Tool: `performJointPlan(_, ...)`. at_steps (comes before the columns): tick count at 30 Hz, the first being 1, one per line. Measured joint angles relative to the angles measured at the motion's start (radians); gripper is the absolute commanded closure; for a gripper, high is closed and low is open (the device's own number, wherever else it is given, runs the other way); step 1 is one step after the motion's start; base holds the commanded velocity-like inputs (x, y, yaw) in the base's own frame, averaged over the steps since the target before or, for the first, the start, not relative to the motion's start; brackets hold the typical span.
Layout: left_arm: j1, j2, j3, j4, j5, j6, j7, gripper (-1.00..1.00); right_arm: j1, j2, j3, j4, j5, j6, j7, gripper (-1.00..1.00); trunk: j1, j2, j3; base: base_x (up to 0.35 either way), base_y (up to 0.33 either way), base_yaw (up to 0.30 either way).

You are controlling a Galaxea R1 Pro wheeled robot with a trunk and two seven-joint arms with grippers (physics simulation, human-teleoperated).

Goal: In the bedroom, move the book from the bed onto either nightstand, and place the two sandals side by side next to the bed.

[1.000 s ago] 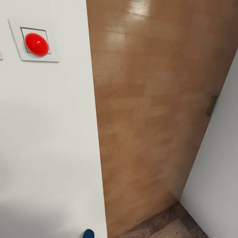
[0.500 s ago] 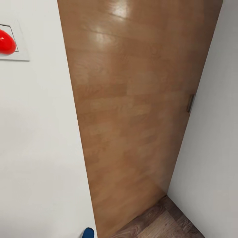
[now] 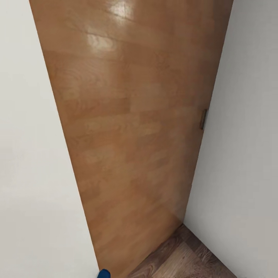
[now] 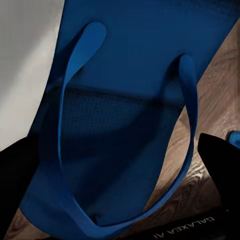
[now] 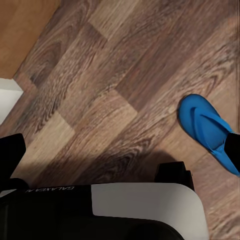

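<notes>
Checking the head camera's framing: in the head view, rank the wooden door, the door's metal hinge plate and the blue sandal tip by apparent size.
1. wooden door
2. hinge plate
3. sandal tip, only slightly smaller than the plate and cut off by the frame edge, so these two are unsure.

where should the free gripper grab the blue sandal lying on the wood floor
Judging by the right wrist view, the sandal lies flat, sole down, straps up. Likely best to come from above and pinch the raised strap or one side edge of the thin sole.
</notes>
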Motion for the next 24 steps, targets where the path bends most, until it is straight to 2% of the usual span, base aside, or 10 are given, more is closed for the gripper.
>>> performJointPlan(2,0.0,0.0,-0.023,-0.033,-0.005,-0.005,0.0,1.0,0.0,0.0,0.0,0.0,0.0,0.0,0.0,-1.0,0.0,0.0,0.0,0.003,0.002,-0.255)
performJointPlan(5,0.0,0.0,0.004,-0.045,0.0,-0.003,0.001,1.0,0.0,0.0,0.0,0.0,0.0,0.0,0.001,-1.0,0.0,0.0,0.0,0.001,0.001,-0.255)
performJointPlan(6,0.0,0.0,-0.011,-0.065,-0.003,-0.005,0.0,1.0,0.0,0.0,0.0,0.0,0.0,0.0,0.0,-1.0,0.0,0.0,0.0,0.0,0.0,-0.254)
performJointPlan(10,-0.001,0.001,0.028,-0.078,0.009,-0.001,0.002,1.0,0.0,0.0,0.0,0.0,0.0,0.0,0.001,-1.0,0.0,0.0,0.0,0.0,0.0,-0.254)
performJointPlan(24,-0.001,0.0,0.028,-0.078,0.009,-0.001,0.002,1.0,0.0,0.0,0.001,0.0,0.0,0.0,0.0,-1.0,0.0,0.0,0.0,0.002,0.002,-0.254)
